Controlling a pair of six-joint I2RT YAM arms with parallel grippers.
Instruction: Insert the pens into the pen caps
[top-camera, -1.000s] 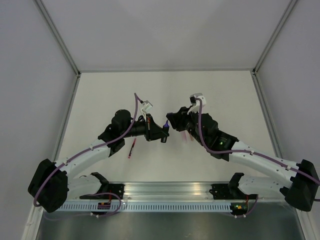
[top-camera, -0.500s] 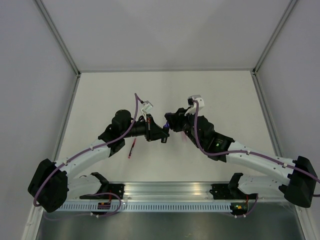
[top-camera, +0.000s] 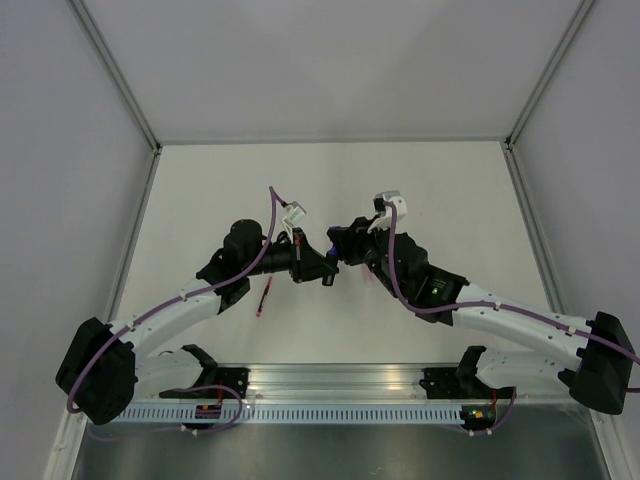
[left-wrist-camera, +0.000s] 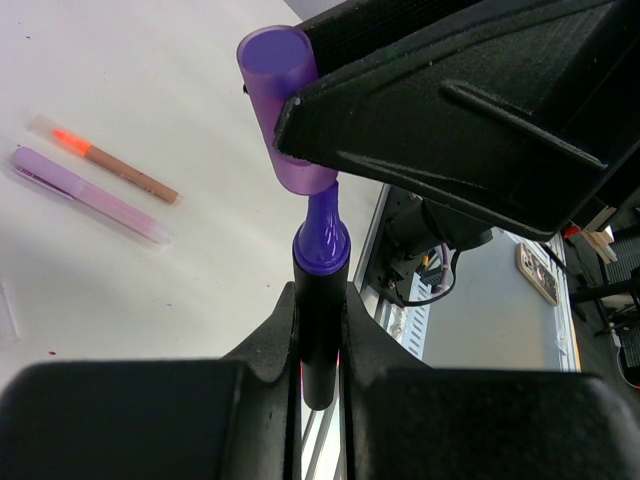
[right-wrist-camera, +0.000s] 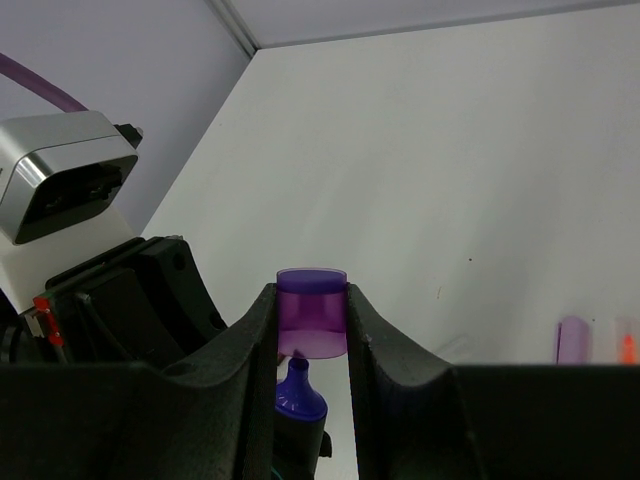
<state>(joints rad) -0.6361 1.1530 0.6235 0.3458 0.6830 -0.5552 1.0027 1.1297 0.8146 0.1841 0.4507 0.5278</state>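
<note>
My left gripper (left-wrist-camera: 320, 300) is shut on the stubby black marker (left-wrist-camera: 320, 330), whose purple tip (left-wrist-camera: 322, 235) points up. My right gripper (right-wrist-camera: 312, 312) is shut on the translucent purple cap (right-wrist-camera: 312, 325), open end toward the marker. The marker's nib just reaches the mouth of the cap (left-wrist-camera: 285, 110), slightly off centre. In the top view both grippers (top-camera: 330, 262) meet above the middle of the table. A thin red pen (top-camera: 264, 298) lies on the table below the left arm. An orange pen (left-wrist-camera: 110, 165) and a pale lilac pen (left-wrist-camera: 90, 195) lie side by side.
The white table is walled by grey panels with metal corner posts (top-camera: 128, 95). An aluminium rail (top-camera: 340, 385) with both arm bases runs along the near edge. The right arm (top-camera: 440, 290) partly covers the lilac and orange pens in the top view.
My right gripper has moved left with the purple cap, closing the gap to the marker's tip. The left arm has stayed still.
</note>
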